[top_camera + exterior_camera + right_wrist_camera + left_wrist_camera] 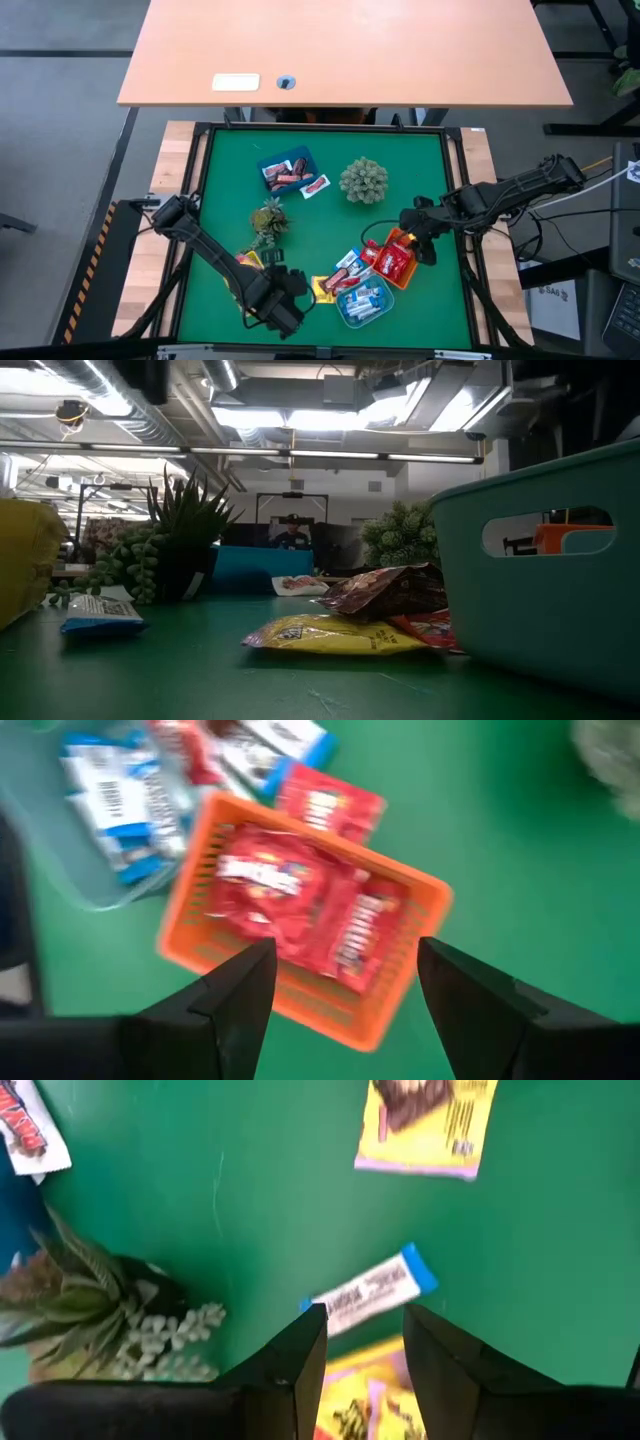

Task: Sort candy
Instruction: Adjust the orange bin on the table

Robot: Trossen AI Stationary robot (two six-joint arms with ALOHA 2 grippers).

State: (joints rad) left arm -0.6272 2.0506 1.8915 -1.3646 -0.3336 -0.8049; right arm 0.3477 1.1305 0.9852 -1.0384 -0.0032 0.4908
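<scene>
My left tool (365, 1342), jaws parted and empty, should settle squarely astride the blue-and-white candy (372, 1288) before closing.

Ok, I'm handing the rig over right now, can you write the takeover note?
Left gripper: open, empty, over the yellow plastic tray near a loose blue-and-white wrapped candy.
Right gripper: open, empty, above the orange plastic tray of shiny red wrapped candies.
Done: the blue tray and the clear-blue tray hold candy.
Left: loose candies between the trays.
</scene>
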